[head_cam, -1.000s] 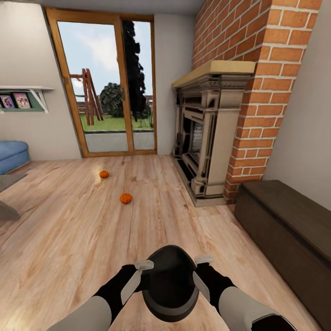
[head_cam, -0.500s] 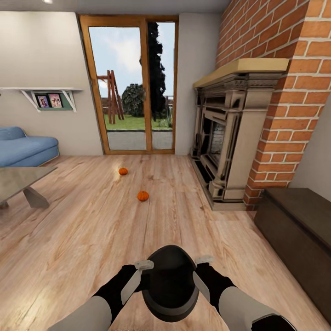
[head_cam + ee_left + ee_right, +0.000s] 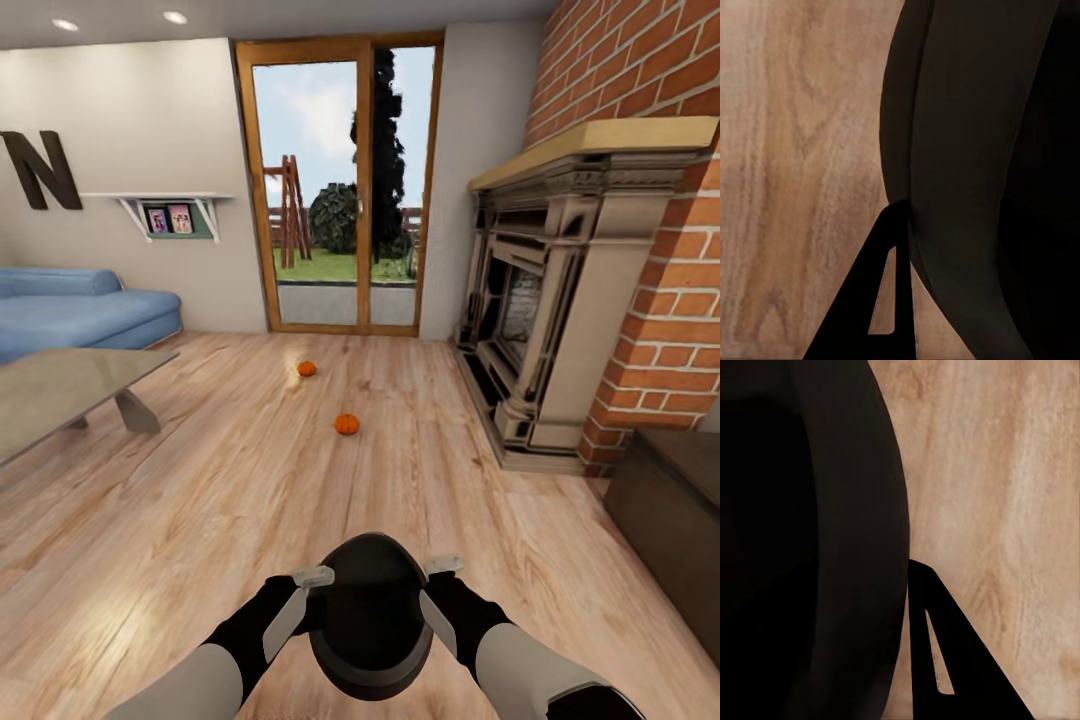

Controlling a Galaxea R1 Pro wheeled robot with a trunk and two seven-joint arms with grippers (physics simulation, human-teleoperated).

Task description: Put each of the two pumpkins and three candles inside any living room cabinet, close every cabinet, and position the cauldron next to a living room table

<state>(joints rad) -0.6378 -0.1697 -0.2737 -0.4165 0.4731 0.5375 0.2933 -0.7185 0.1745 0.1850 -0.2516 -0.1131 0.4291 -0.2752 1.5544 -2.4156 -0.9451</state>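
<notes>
I hold the black cauldron (image 3: 370, 615) low in front of me, between both arms. My left gripper (image 3: 305, 600) is shut on its left rim and my right gripper (image 3: 438, 595) on its right rim. In the wrist views the dark cauldron wall (image 3: 967, 150) (image 3: 810, 547) has one finger (image 3: 881, 300) (image 3: 945, 660) against its outside. Two orange pumpkins lie on the wood floor ahead, one nearer (image 3: 346, 424) and one farther (image 3: 307, 369). The grey table (image 3: 60, 395) stands at the left. The dark-brown cabinet (image 3: 670, 510) is at the right edge, with no drawer seen open. The candles are out of view.
A blue sofa (image 3: 80, 310) sits behind the table. The stone fireplace (image 3: 545, 310) with its brick chimney fills the right side. A glass patio door (image 3: 345, 190) is straight ahead. Open wood floor (image 3: 200, 500) lies between me and the pumpkins.
The camera has turned left, so the whole picture has shifted right. The table and sofa came further into view and the cabinet slid toward the edge. Both grippers keep their hold on the cauldron.
</notes>
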